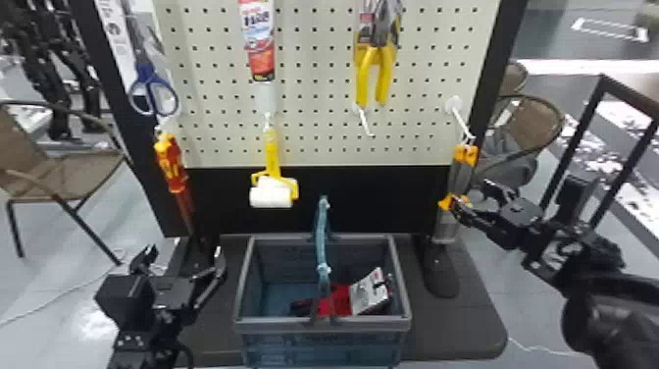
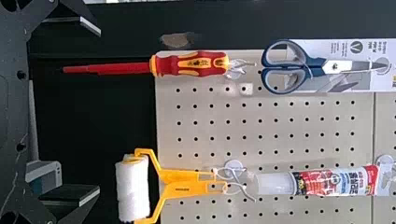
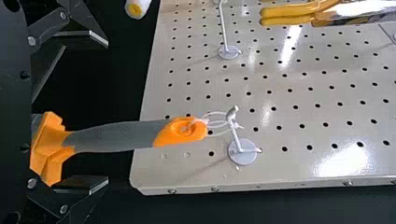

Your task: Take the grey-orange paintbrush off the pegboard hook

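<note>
Brush [image 1: 461, 174] hangs at the right side of the pegboard [image 1: 314, 118] in the head view, looped on a white hook [image 1: 461, 121], handle up. The right end effector [image 1: 471, 197] is beside its lower part, fingers apart. Scissors [image 1: 149, 88], a tube [image 1: 259, 44] and pliers [image 1: 375, 68] hang higher up; a screwdriver [image 1: 171, 164] and a roller [image 1: 273, 190] hang lower. The left end effector [image 1: 184, 252] is open, left of the basket [image 1: 323, 324], which holds a red item [image 1: 336, 300] and stands on a dark base [image 1: 456, 319].

In the left wrist view, the left end effector [image 2: 100, 112] has its fingers spread, with the screwdriver, scissors, roller and tube beyond.

In the right wrist view, the right end effector [image 3: 107, 112] is open, its fingers on either side of the brush near the orange collar [image 3: 50, 149]; the loop at the handle's orange end is around the hook.
</note>
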